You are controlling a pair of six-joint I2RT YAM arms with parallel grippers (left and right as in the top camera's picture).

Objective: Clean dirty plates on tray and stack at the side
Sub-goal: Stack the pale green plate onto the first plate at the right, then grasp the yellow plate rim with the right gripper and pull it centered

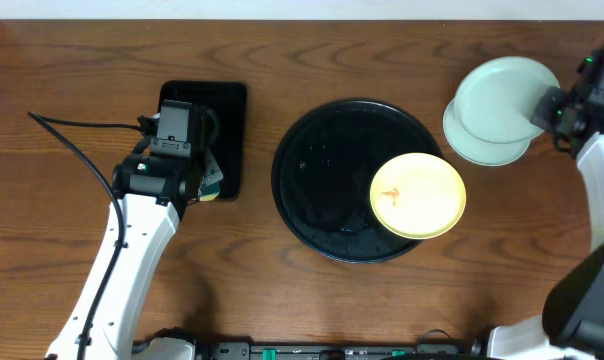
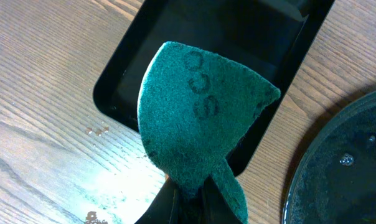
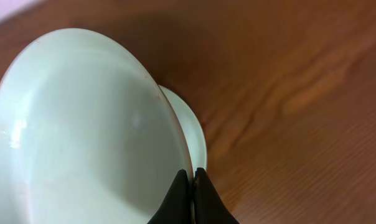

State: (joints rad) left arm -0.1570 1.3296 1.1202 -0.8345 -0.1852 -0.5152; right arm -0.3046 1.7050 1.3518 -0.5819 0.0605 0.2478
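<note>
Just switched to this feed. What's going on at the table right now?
The right gripper is shut on the rim of a mint-green plate, holding it tilted over the second mint-green plate, which lies on the table beside the round black tray. The left gripper pinches a green scouring pad above the small rectangular tray. The yellow plate lies on the round black tray with an orange smear, so it looks not yet cleaned.

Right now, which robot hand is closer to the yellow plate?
Right. The right gripper, holding a green plate, sits just past the yellow plate. The left gripper, holding a scrubber, is across the tray.
</note>
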